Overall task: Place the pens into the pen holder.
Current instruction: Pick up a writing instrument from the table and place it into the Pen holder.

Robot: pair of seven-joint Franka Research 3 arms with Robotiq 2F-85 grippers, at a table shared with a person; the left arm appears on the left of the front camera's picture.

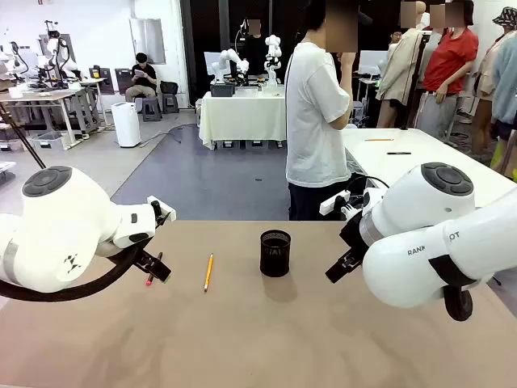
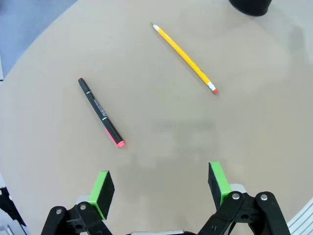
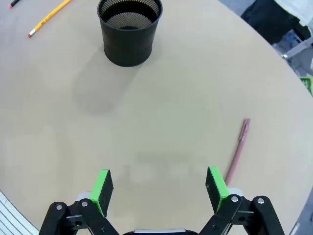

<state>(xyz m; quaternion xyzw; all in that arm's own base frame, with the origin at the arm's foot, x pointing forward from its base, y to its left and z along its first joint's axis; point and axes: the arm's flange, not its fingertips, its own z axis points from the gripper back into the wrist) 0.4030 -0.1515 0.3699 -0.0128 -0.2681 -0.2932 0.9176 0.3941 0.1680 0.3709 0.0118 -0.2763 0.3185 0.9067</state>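
Pencil (image 2: 185, 57) and black pen (image 2: 101, 112) lying just beyond left gripper (image 2: 159, 182), gaping, empty; dark red pen (image 3: 238, 151) near right gripper (image 3: 159, 183), gaping, empty.

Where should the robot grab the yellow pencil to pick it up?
Probably the middle of the yellow pencil, coming down from above with the open left gripper, jaws across its thin shaft. It lies flat on the table with bare space around, so the middle should keep it balanced.
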